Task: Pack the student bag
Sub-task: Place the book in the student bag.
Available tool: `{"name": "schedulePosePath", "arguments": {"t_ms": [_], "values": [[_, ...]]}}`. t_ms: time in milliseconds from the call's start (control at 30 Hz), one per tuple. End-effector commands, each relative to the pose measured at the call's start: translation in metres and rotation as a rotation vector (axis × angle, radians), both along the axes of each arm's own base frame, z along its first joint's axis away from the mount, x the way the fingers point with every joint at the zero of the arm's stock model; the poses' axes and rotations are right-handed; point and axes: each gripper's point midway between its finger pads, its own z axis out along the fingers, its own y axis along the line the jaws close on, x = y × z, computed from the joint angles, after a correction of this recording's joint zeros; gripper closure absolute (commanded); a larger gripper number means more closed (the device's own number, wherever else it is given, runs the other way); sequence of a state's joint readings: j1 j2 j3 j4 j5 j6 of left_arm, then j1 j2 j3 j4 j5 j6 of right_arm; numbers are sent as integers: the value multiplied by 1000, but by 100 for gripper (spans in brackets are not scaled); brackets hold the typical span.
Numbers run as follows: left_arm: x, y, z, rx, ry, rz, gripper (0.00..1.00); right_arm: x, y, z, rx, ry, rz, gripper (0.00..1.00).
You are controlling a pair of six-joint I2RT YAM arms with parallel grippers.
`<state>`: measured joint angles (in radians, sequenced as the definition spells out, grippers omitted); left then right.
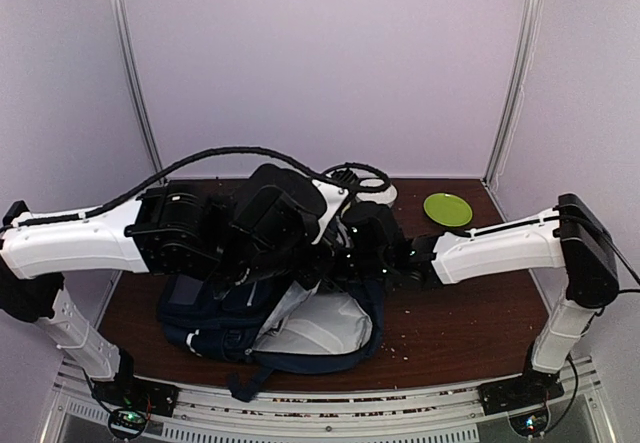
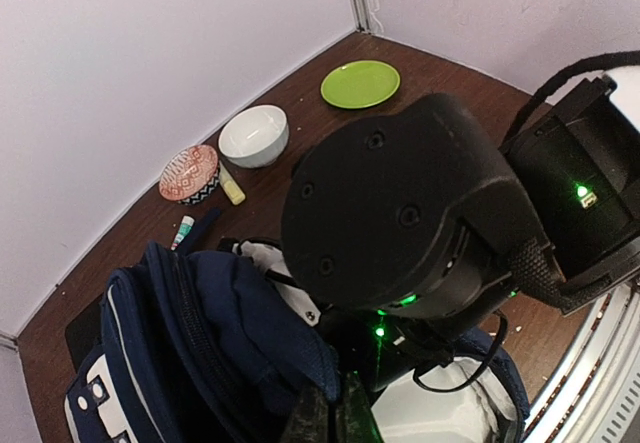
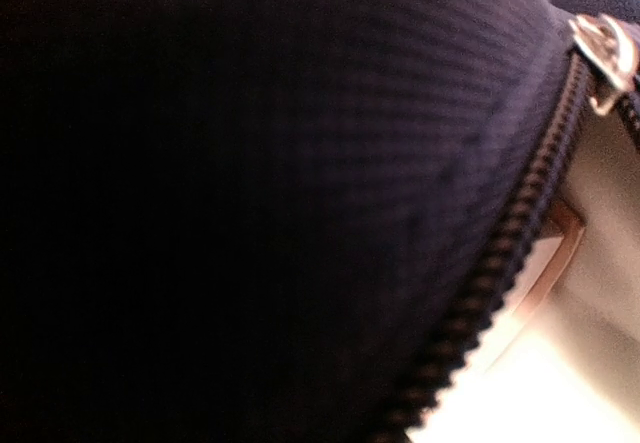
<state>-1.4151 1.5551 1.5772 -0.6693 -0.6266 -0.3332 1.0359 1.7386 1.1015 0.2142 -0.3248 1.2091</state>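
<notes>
the backpack (image 1: 205, 325) lies in the near middle of the counter (image 1: 470, 328), with its main opening spread on the right side and pale lining showing. a dark strap (image 1: 240, 381) trails to the counter's near edge. a white patch (image 2: 95, 403) on its pocket carries dark marks too small to read.

both arms meet over the opening. the left hand (image 2: 328, 418) points down at the navy fabric with its fingers close together; i cannot tell whether they pinch cloth. the right hand (image 1: 352, 258) is buried among dark parts at the opening. its wrist view shows only navy cloth, a zipper (image 3: 500, 263) and its metal pull (image 3: 605, 43), so i cannot tell how far it is spread.

bare counter lies right of the backpack. along the far edge, a green plate (image 1: 447, 209) sits in the right corner, then leftward a white bowl (image 2: 254, 135) and a patterned bowl (image 2: 189, 173).
</notes>
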Motion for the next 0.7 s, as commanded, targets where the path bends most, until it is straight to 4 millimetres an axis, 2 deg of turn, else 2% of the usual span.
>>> {"name": "schedulePosePath", "arguments": {"t_ms": [0,133,233,367,567,633,667], "values": [[-3,9,69,-301,-33,56,100,-21,35,32,143,-21,129,82],[9,38,62,-241,-89,162,100,-25,24,48,134,-69,139,58],[23,61,53,-199,-111,232,100,-30,9,55,96,-94,144,44],[47,94,19,-169,-70,328,100,-39,-17,61,57,-122,145,33],[63,135,-10,-115,-68,433,100,-43,-80,78,-35,-224,91,23],[62,141,-19,-83,-71,430,100,-31,-108,81,-94,-268,15,23],[59,137,-26,-69,-57,394,100,-19,-123,80,-127,-286,-38,22]]}}
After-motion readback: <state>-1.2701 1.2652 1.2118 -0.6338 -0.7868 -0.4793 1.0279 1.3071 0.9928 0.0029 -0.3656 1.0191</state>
